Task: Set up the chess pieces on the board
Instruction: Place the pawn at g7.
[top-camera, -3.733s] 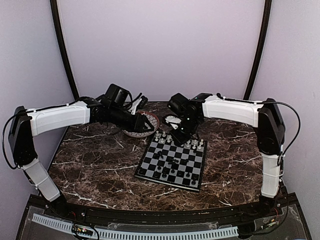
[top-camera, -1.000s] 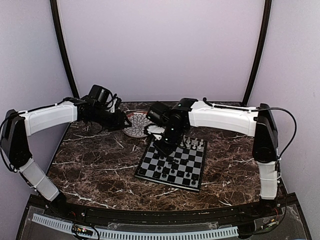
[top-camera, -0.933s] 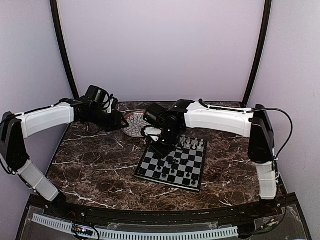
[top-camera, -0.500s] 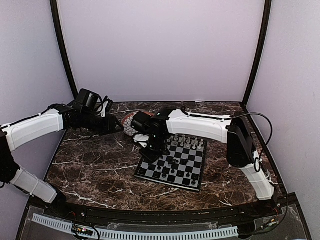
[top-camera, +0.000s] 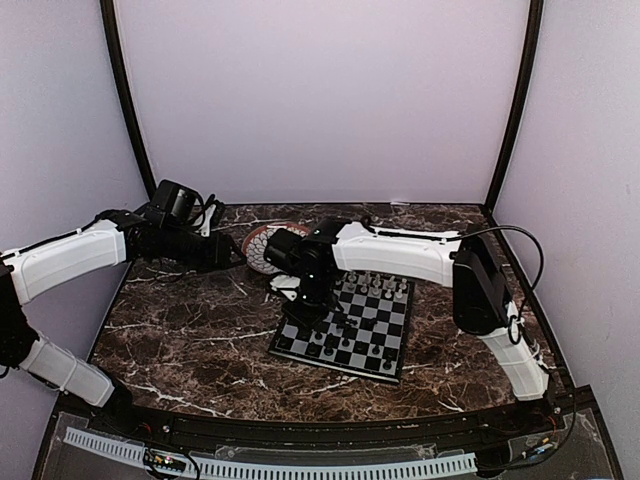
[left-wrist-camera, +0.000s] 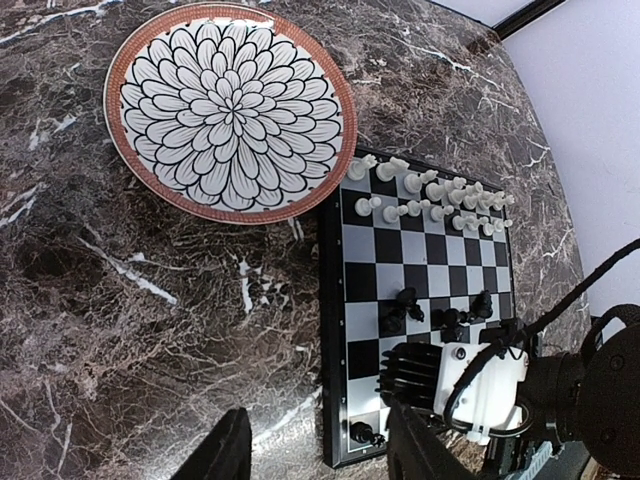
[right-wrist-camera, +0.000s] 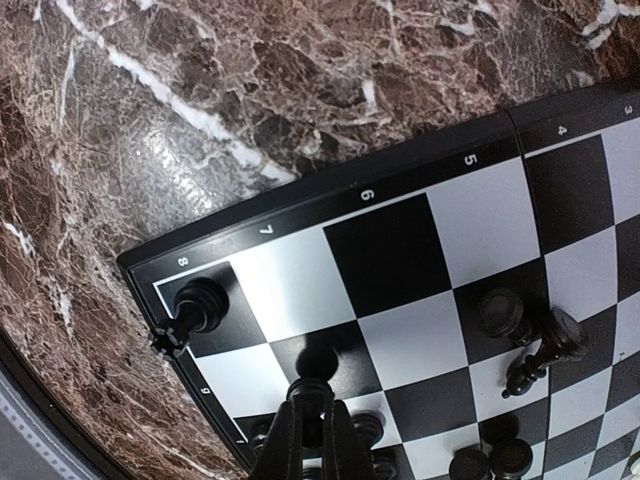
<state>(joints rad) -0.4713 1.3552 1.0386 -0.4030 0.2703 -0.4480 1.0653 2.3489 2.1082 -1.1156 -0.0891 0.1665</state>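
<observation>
Marble table (top-camera: 180, 330); black-silver checked board (top-camera: 388, 350); right hand (right-wrist-camera: 310, 402) pinches black chessman (right-wrist-camera: 313, 378).

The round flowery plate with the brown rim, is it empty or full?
Empty: the round brown-rimmed plate shows only its petal pattern.

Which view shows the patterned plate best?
Left wrist: the whole plate lies unobstructed, its petal pattern sharp. Top external shows it small, partly hidden behind the right arm; right wrist misses it entirely.
</observation>
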